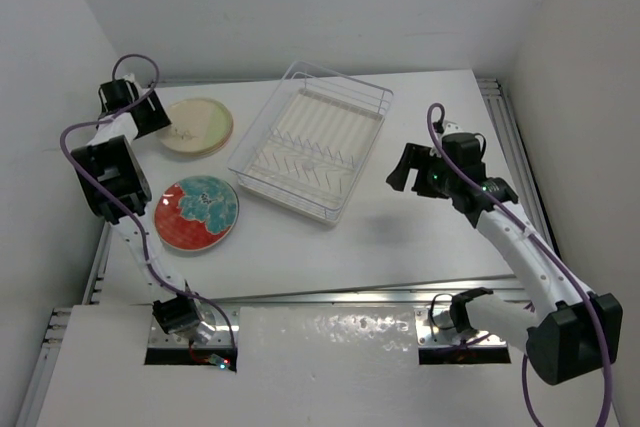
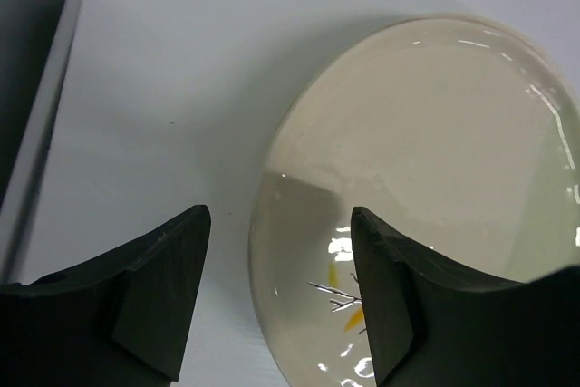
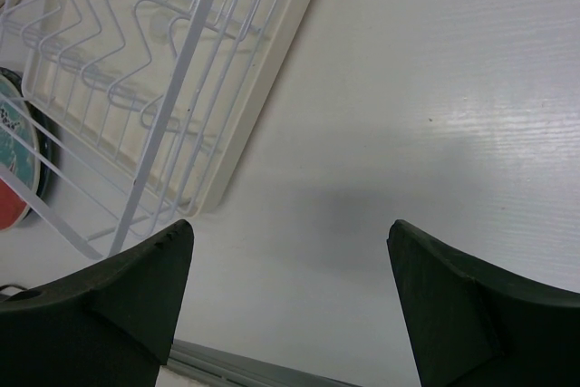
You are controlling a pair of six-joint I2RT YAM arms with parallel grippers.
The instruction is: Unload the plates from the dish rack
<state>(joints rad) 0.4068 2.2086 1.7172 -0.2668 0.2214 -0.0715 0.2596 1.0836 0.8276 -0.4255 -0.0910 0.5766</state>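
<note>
left wrist, glossy round cream plate (image 2: 435, 160), left gripper (image 2: 281, 228) parted over its rim, right gripper (image 3: 290, 233) spread, empty

A white table (image 1: 420, 237) is enclosed on three sides by plain white walls (image 1: 300, 7). Its edges are framed by aluminium rails (image 1: 503, 117) under even light.

A robotics test cell: bare white walls (image 1: 300, 7) enclose a table (image 1: 400, 237) edged with aluminium rails (image 1: 330, 295).

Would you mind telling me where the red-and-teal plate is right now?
In the top view the red-and-teal plate lies flat on the table, left of the dish rack and just nearer than the cream plate.
</note>
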